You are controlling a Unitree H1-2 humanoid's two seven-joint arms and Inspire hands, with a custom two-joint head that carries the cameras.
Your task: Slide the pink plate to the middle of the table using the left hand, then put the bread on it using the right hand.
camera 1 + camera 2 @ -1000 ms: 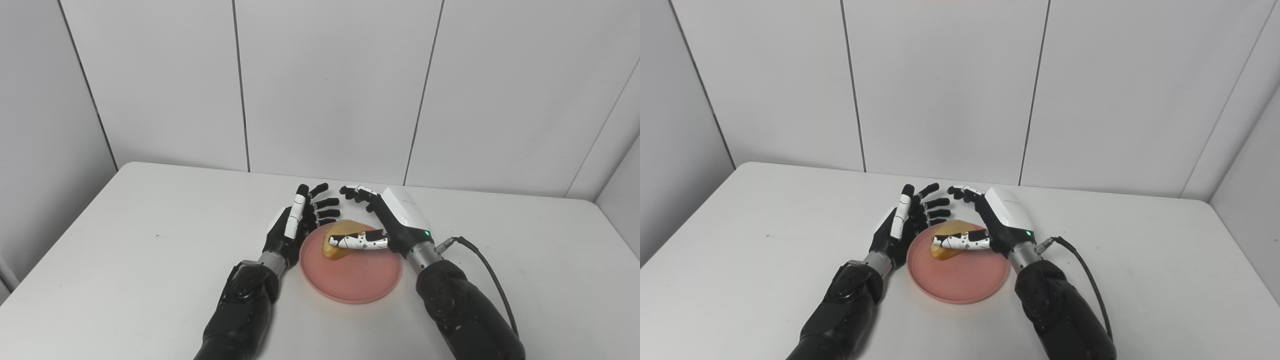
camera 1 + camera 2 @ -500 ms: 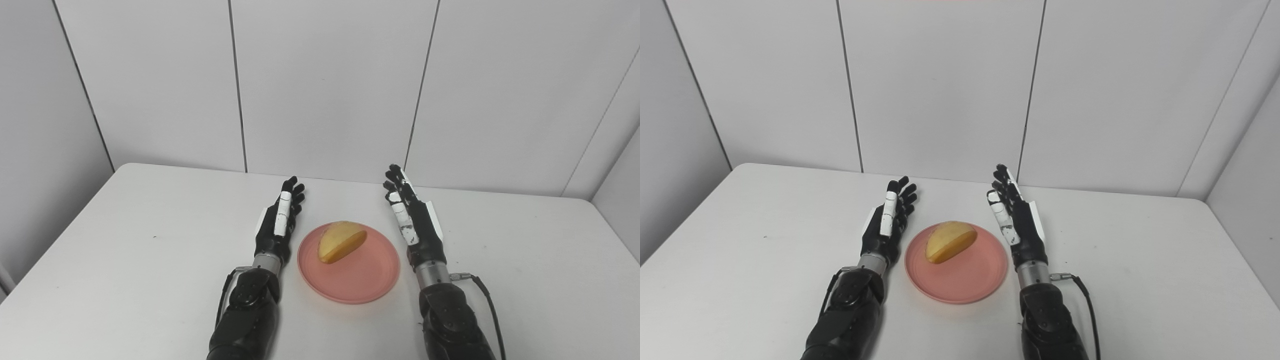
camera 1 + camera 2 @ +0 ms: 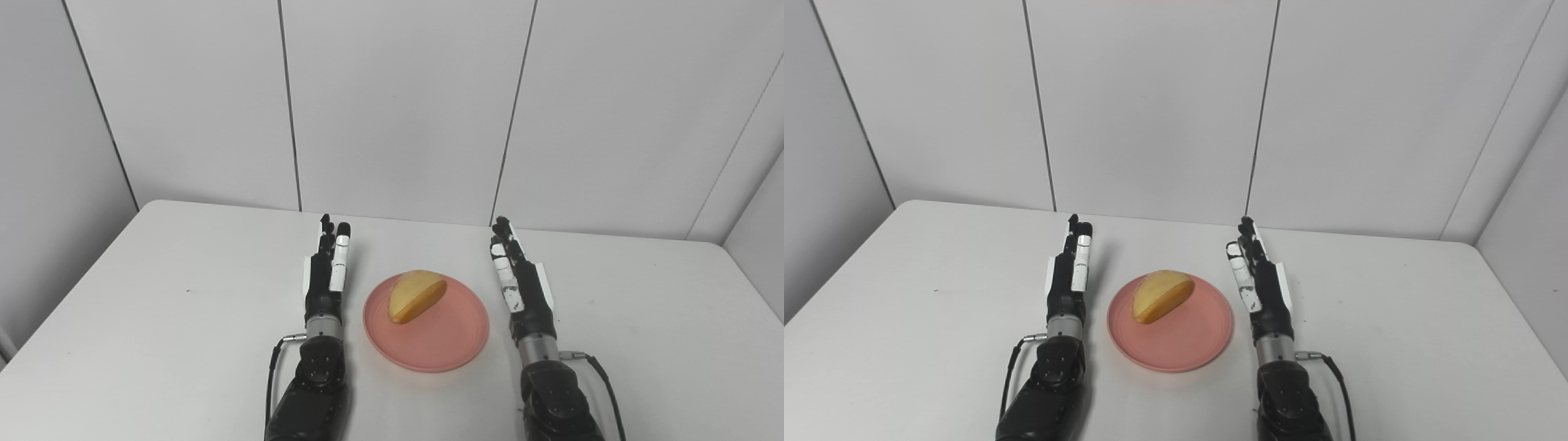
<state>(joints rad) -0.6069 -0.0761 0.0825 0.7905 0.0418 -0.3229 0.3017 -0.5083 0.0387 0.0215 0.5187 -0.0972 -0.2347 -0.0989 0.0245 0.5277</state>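
The pink plate (image 3: 425, 334) sat near the middle of the white desk (image 3: 153, 294), and the bread (image 3: 416, 296) lay on its far half, tilted on its flat cut side. My left hand (image 3: 326, 269) stood edge-on just beside the plate's left rim, not touching it, fingers straight and holding nothing. My right hand (image 3: 520, 282) stood the same way off the plate's right rim, a little apart from it, fingers extended and empty. The bread lay between my two hands, touched by neither
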